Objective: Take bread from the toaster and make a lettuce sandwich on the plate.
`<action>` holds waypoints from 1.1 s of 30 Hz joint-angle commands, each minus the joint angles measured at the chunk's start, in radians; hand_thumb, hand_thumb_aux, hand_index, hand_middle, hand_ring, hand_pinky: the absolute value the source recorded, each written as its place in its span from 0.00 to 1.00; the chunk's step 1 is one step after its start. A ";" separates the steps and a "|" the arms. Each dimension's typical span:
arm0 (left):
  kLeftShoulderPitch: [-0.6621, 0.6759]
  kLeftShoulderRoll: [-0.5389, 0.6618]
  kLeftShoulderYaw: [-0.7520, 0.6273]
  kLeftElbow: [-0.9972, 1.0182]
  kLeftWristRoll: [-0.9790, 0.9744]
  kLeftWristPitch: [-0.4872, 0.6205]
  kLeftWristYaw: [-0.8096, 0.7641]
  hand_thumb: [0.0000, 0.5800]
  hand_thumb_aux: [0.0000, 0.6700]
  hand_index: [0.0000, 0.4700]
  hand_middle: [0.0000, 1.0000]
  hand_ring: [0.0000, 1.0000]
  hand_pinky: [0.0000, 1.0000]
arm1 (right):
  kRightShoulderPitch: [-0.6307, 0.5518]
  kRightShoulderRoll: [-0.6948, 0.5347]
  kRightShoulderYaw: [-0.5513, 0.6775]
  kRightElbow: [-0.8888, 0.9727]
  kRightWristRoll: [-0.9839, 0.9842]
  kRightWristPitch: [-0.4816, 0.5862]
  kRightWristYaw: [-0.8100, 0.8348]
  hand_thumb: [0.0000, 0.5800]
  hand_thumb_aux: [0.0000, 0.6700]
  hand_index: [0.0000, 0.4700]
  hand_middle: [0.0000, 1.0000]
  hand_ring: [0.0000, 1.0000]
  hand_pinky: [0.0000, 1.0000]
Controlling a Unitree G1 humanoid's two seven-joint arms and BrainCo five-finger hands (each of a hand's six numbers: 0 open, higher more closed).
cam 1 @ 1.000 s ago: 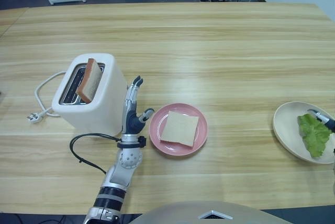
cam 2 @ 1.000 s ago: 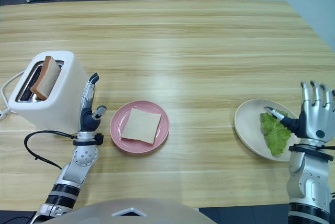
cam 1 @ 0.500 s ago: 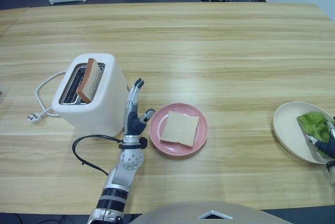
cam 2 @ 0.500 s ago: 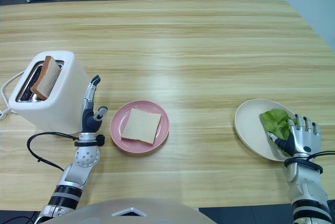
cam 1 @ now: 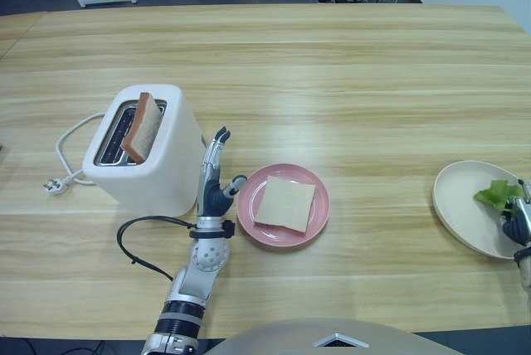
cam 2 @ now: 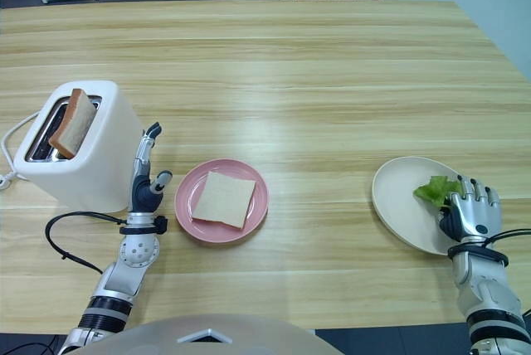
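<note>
A bread slice (cam 2: 222, 199) lies on the pink plate (cam 2: 184, 206) on the desk (cam 2: 290, 81). Left of that plate stands the toaster (cam 2: 99, 164), a second slice (cam 2: 70, 123) leaning in its slot. The left robot hand (cam 2: 146, 182) is between them, fingers straight, empty. Well right of the plate, the right robot hand (cam 2: 471, 214) clutches lettuce (cam 2: 436, 190) over a beige plate (cam 2: 398, 206).

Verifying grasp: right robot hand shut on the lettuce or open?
Shut on it: the right robot hand curls its fingers around the lettuce, bunched up over the right side of the beige plate.
</note>
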 commanded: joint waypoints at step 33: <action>-0.118 -0.140 0.081 0.244 -0.266 -0.047 -0.142 0.00 0.00 0.00 0.00 0.00 0.00 | -0.260 0.539 0.684 -0.402 -0.196 -0.130 0.109 1.00 1.00 1.00 0.00 0.00 0.00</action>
